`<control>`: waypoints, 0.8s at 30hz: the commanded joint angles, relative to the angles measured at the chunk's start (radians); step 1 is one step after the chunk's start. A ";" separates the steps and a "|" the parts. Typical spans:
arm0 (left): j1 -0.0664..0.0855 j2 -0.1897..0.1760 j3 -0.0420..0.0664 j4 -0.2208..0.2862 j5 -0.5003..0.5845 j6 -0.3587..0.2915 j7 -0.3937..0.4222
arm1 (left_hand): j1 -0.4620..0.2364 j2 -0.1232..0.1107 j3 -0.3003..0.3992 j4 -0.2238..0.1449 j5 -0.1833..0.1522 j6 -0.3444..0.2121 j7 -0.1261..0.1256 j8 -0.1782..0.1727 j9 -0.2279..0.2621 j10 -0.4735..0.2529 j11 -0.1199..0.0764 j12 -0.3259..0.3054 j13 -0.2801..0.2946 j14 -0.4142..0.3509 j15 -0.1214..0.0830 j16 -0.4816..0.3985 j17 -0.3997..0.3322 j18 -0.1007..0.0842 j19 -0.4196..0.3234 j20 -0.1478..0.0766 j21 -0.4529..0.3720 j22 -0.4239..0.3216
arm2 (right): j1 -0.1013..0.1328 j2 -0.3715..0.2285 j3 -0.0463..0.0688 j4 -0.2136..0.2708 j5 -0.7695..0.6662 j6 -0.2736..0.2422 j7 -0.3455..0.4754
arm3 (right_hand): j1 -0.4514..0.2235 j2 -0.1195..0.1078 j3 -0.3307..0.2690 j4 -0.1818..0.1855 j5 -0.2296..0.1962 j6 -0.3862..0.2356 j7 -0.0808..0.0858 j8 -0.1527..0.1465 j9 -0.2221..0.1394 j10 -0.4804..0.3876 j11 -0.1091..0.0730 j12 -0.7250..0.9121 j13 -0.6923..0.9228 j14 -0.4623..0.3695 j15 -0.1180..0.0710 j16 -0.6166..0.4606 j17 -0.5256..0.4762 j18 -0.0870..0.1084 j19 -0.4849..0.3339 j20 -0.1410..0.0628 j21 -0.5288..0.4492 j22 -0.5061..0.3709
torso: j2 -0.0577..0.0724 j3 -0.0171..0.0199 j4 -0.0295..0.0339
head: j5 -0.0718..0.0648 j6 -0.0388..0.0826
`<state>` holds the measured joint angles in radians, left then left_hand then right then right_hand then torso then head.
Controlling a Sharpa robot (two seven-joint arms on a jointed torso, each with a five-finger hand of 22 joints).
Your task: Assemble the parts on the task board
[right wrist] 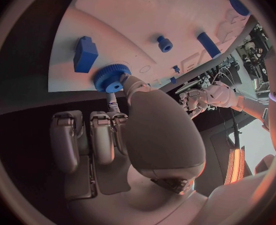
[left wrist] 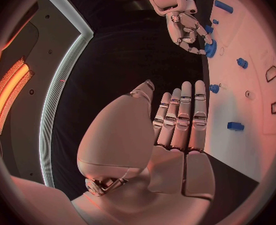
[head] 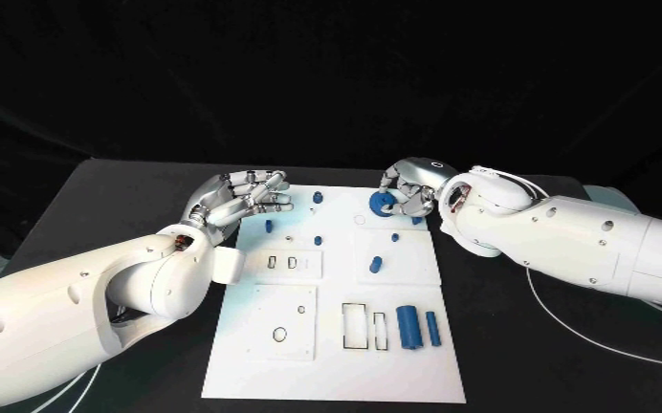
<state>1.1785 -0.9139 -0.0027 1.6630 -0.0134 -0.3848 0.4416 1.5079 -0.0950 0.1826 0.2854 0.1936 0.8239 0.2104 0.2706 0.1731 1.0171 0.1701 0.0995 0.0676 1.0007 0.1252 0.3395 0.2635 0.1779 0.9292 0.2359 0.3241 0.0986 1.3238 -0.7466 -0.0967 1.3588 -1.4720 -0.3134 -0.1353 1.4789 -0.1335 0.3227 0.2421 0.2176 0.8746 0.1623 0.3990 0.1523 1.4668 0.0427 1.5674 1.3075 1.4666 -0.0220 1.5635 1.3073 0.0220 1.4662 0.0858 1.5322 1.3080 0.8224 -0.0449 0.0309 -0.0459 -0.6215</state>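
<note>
The step in hand looks like the fitting of the blue gear at the far edge of the task board. The right hand is bent down over that edge, and in the right wrist view a thumb and a fingertip meet the toothed rim of the gear, which sits at the board's edge. I judge the hand to be pinching the gear, though whether the gear is already seated on its post or only held against the board I cannot tell from these angles.

If it is not yet seated, the next move calls for a steady downward press with the gear kept level, perhaps a slight turn to let it drop home, and only then a release.

The left hand holds nothing. It hovers at the board's left edge with its fingers apart and nearly straight, reaching toward the board, near a small blue peg but not touching it.

Elsewhere on the board, two blue cylinders lie side by side near the front right beside empty rectangular slots, and several small blue pieces stand in the middle. All of this rests on the black counter.
</note>
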 commanded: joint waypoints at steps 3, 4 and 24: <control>0.001 0.003 0.001 0.001 0.002 0.023 -0.001 | -0.008 0.003 0.005 0.000 -0.004 -0.007 0.022 -0.004 -0.002 -0.002 0.008 -0.006 -0.001 0.003 0.001 -0.002 0.002 0.006 0.007 0.001 0.002 -0.001 | -0.005 -0.001 -0.003 0.022 -0.012 -0.066 -0.002 | -0.030 -0.012 0.054 -0.033 0.006 0.062 -0.044 0.001 0.231 0.104 -0.003 0.003 0.263 0.101 -0.005 0.004 0.250 -0.011 0.078 -0.005 0.010 0.222 | 0.000 0.0003 0.0005 | 0.002 0.005; 0.001 0.003 0.001 0.001 0.002 0.023 -0.001 | -0.008 0.003 0.005 0.000 -0.004 -0.007 0.022 -0.004 -0.002 -0.002 0.008 -0.006 -0.001 0.003 0.001 -0.002 0.002 0.006 0.007 0.001 0.002 -0.001 | -0.005 -0.002 -0.002 0.030 -0.012 -0.079 -0.001 | -0.037 -0.016 0.061 -0.036 0.006 0.062 -0.043 0.000 0.232 0.104 -0.002 0.003 0.263 0.102 -0.004 0.004 0.250 -0.012 0.081 -0.005 0.012 0.226 | 0.000 0.0004 0.0005 | 0.002 0.005; 0.001 0.005 0.001 -0.001 0.001 0.035 0.004 | -0.011 0.000 0.006 0.000 -0.005 -0.010 0.023 -0.007 -0.003 -0.005 0.009 -0.011 -0.001 0.002 0.003 -0.003 0.004 0.006 0.007 0.001 0.001 -0.002 | -0.003 0.064 0.001 0.114 -0.112 -0.155 -0.075 | -0.089 -0.041 0.094 -0.039 -0.017 0.060 -0.040 -0.013 0.235 0.104 0.001 0.003 0.263 0.101 -0.002 0.004 0.249 -0.015 0.089 -0.002 0.021 0.238 | -0.001 -0.0037 0.0040 | 0.005 0.010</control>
<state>1.1784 -0.9096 -0.0027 1.6611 -0.0134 -0.3723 0.4373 1.5079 -0.0951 0.1825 0.2854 0.1936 0.8239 0.2104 0.2707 0.1709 1.0132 0.1737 0.0956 0.0677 1.0007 0.1252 0.3395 0.2664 0.1777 0.9292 0.2360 0.3241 0.0974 1.3208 -0.6861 -0.0964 1.4727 -1.5471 -0.4539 -0.1842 1.3951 -0.1708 0.4150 0.2066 0.2056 0.9403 0.1261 0.3923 0.1498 1.4667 0.0428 1.5674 1.3073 1.4666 -0.0218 1.5635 1.3080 0.0221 1.4662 0.0859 1.5471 1.3076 0.8212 -0.0480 0.0346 -0.0430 -0.6114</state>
